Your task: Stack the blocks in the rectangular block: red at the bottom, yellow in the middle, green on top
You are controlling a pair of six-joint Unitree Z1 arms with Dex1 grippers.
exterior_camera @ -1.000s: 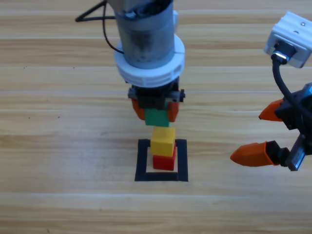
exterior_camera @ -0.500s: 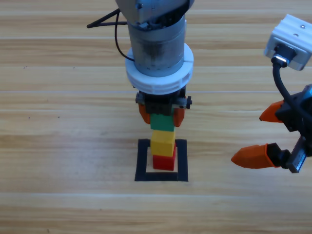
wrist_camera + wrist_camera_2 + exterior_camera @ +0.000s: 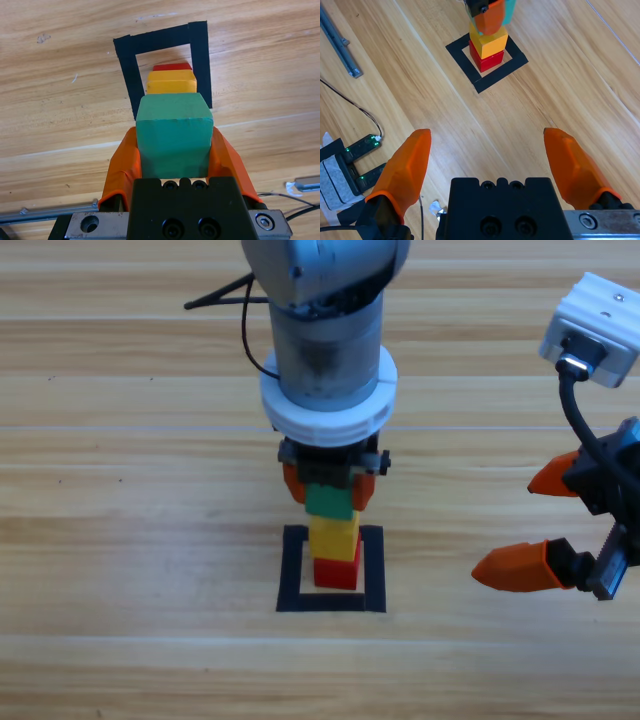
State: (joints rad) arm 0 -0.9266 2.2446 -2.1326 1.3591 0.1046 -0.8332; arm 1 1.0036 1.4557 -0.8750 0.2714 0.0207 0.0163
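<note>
Stack [image 3: 333, 545] upright inside rectangular block [image 3: 294, 575]

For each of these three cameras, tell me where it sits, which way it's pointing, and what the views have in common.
High view: fixed above the wooden table, looking down; both grey arms show, left gripper mid-frame, right gripper open at the right edge.
Left wrist view: on the left arm, looking along its orange jaws clamped on the small teal-green cube.
Right wrist view: on the waiting right arm, looking past its spread jaws across the table.
Shared: all three show the small yellow cube on the small red cube inside the black tape square outline.
</note>
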